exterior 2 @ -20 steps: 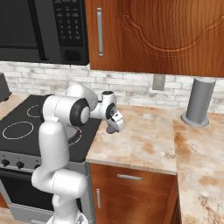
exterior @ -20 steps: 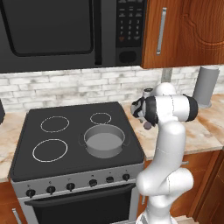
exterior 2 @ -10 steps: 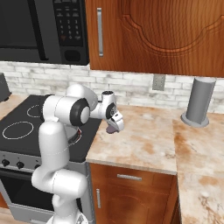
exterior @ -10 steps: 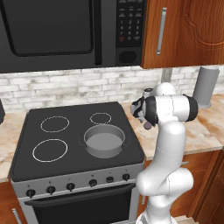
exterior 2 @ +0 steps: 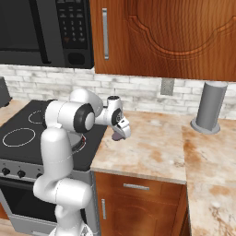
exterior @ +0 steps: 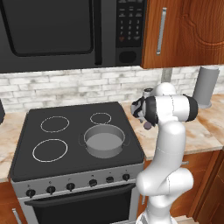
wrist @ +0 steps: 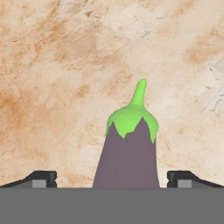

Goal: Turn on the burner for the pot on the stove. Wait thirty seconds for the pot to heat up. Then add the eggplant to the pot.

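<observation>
The two-finger gripper [wrist: 112,179] stands spread, its tips well clear either side of the purple, green-capped eggplant [wrist: 129,153], whose base is cut off; bare marble counter [wrist: 52,87] surrounds it.

Arm [exterior: 168,144]: glossy white rounded segments, dark bands at the joints. Wrist end mostly white, with black parts. Two small dark fingertips [wrist: 41,178], squared-off.

Pot [exterior: 103,141] sits open-topped on stove [exterior: 52,162], air above it free up to the microwave [exterior: 65,33]. Bare table [exterior 2: 156,147] surrounds eggplant [wrist: 129,153], fingers [wrist: 41,178] well apart either side. Grey cylinder [exterior 2: 209,107] stands far right.
</observation>
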